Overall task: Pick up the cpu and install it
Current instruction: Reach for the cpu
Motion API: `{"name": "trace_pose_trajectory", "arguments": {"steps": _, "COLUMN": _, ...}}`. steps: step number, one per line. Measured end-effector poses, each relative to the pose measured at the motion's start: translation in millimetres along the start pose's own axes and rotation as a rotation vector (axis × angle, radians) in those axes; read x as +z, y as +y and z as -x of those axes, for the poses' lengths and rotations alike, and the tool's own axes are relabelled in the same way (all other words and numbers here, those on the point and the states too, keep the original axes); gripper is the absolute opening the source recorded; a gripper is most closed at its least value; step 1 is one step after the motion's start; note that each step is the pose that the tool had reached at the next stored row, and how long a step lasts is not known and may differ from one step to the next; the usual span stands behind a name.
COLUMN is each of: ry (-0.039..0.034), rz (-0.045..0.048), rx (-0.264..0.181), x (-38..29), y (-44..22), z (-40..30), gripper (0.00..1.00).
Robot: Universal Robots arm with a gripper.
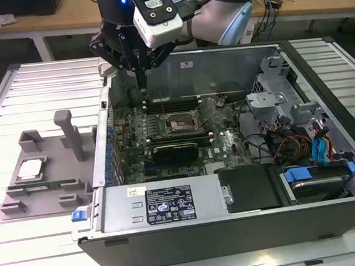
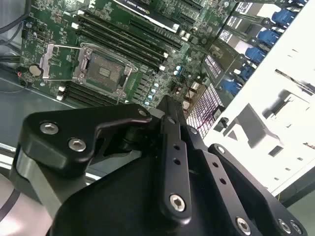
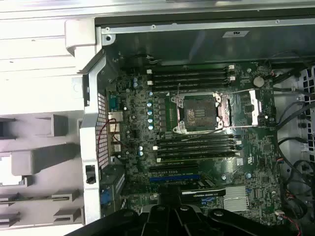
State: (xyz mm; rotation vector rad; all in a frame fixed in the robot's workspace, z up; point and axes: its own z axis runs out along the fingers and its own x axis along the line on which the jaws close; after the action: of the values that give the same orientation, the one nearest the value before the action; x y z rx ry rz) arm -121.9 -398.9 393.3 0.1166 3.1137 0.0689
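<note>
Your fingers [image 1: 142, 80] are hanging drawn together with nothing between them, tips pointing down over the open computer case [image 1: 237, 228]. They are above the motherboard [image 3: 142, 147], not touching it. Below them and off toward the exterior view's right, the cpu socket [image 3: 199, 112] is lying bare, its retaining frame swung open.

The cpu [image 1: 31, 169] is sitting well apart from the fingers, outside the case toward the exterior view's left. It is lying flat, silver side up, in a recess of the grey holder [image 1: 58, 198] on the slatted worktop [image 1: 10, 92].

So I judge that you are working on the pick-up, with nothing of it done yet. To do it well, be spreading the fingers wider than the chip while they are high above it, and be keeping them square to its edges and coming straight down — a tilted grip is likely to be scraping the chip against the recess. The upright post [image 1: 70, 134] on the holder is standing roughly between fingers and chip — be giving it room.
</note>
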Motion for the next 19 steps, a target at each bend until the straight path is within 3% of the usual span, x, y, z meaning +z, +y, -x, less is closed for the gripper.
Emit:
{"name": "trace_pose_trajectory", "arguments": {"steps": 11, "ry": -0.0026, "rz": 0.0002, "rx": 0.0, "x": 0.0, "y": 0.0, "z": -0.1, "gripper": 0.11}}
{"name": "trace_pose_trajectory", "arguments": {"steps": 19, "ry": -0.003, "rz": 0.0002, "rx": 0.0, "x": 0.0, "y": 2.0, "z": -5.7, "gripper": 0.11}}
